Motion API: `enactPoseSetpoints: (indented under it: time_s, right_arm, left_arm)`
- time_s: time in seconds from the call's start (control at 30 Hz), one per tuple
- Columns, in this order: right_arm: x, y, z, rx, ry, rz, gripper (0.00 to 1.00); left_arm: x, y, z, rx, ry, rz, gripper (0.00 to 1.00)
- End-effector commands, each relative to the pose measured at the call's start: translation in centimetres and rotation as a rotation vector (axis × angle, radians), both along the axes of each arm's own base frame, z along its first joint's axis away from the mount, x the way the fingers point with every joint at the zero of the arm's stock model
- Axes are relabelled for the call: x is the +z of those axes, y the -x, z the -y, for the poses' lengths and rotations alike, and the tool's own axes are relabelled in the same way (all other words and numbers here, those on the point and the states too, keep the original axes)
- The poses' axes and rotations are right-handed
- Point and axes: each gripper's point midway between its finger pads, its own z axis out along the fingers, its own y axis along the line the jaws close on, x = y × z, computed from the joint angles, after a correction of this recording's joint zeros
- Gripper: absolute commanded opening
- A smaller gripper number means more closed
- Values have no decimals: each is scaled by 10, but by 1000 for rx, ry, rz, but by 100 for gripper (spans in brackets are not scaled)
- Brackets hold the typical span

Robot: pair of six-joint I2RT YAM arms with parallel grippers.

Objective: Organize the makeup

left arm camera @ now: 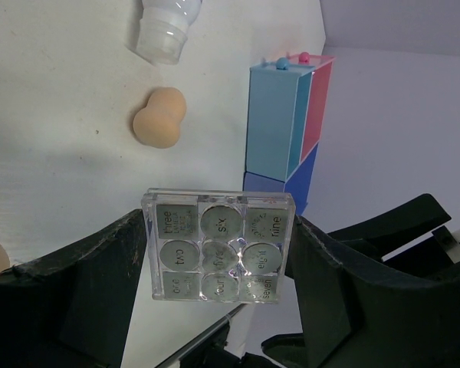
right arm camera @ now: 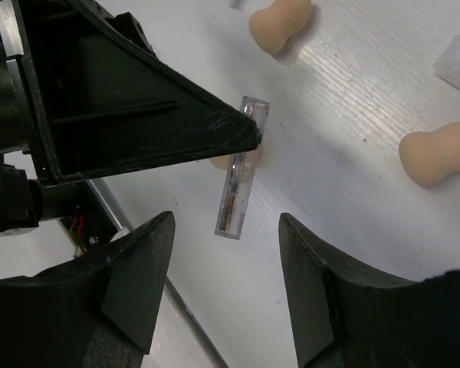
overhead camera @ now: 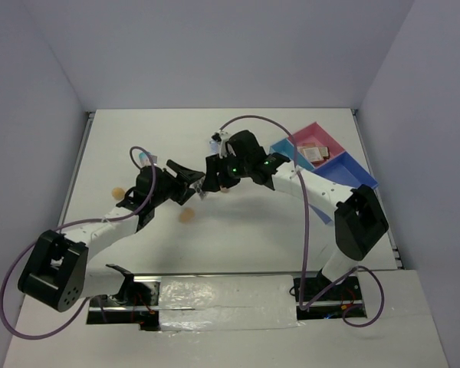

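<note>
My left gripper (left arm camera: pixel 218 249) is shut on a clear grey eyeshadow palette (left arm camera: pixel 218 244) with nine numbered pans, held upright above the table. In the right wrist view the palette (right arm camera: pixel 241 169) shows edge-on, just beyond my open, empty right gripper (right arm camera: pixel 226 230). In the top view the two grippers (overhead camera: pixel 198 184) (overhead camera: pixel 213 176) meet at the table's middle. Peach sponges lie at the left (overhead camera: pixel 119 193), in front (overhead camera: pixel 187 216) and under the grippers (left arm camera: pixel 159 116). A teal-capped tube (overhead camera: pixel 142 157) lies at the left. A white tube (left arm camera: pixel 165 31) lies further back.
The blue and pink divided tray (overhead camera: pixel 351 170) stands at the back right, with flat palettes (overhead camera: pixel 313 153) in its pink compartment. It also shows in the left wrist view (left arm camera: pixel 276 115). Grey walls close in the table on three sides.
</note>
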Motion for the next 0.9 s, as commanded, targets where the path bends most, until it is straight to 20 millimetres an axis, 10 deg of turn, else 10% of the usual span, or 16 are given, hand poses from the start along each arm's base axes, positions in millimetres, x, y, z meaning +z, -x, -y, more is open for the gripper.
enactPoseSetpoints:
  time_s: [0.0,0.67,0.87]
  right_arm:
    - [16,-5,-15,14,-37,43,64]
    - [-1,-11,-19,19,14,27,16]
    - [-2,-8,-14,23,19,26,10]
  left_arm:
    - [32,-13,13,-10,72,87,0]
    - [28,-13,23,-47,67,68,1]
    - [25,-11,26,-63,80,61,45]
